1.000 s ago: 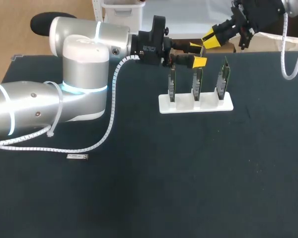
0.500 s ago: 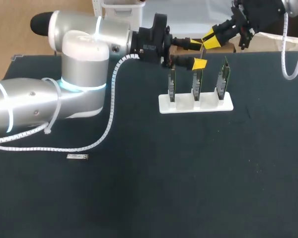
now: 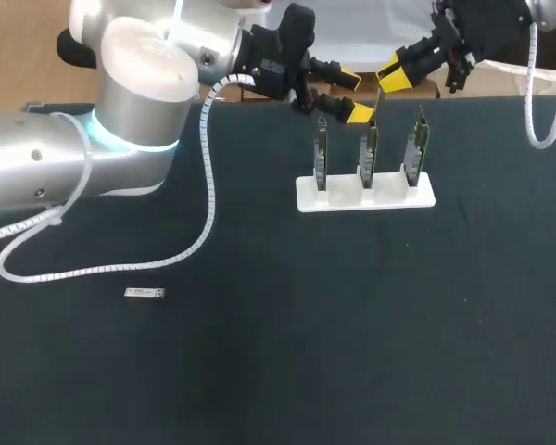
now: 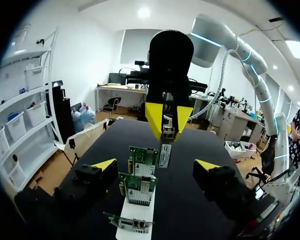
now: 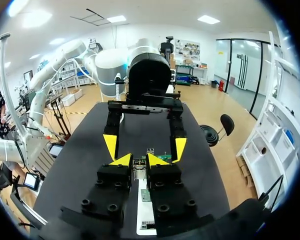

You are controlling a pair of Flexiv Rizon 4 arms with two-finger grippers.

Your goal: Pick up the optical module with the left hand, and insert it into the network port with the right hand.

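On the dark matte bench (image 3: pixel 352 352), toward its far side: a white stand (image 3: pixel 306 197) with three green cards (image 3: pixel 321 153) upright in a row, each in its own slot. Metal sockets (image 4: pixel 139 194) on the card faces turned toward the left wrist camera. Faint pale specks here and there on the cloth-like surface, one even black sheet out to every edge in view.

Near the front left, well apart from the stand: a small silver piece (image 3: pixel 145 293) lying flat.

From the left side, the left arm (image 3: pixel 139 83), grey and white with a glowing ring, held above the far part of the bench. White coiled cable (image 3: pixel 204 195) drooping from it over the surface. Open wide and empty, the left jaws, yellow tips spread just above the row's left end. From the wrist, the whole row ahead between the two tips.

From the far right corner, the right arm (image 3: pixel 486 23), angled down toward the stand. Closed on the module (image 4: pixel 165 150), the right jaws, pinching its upper end from both sides, its body hanging below the yellow tips. Module up in the air, close above the middle card; touching or not, cannot tell.
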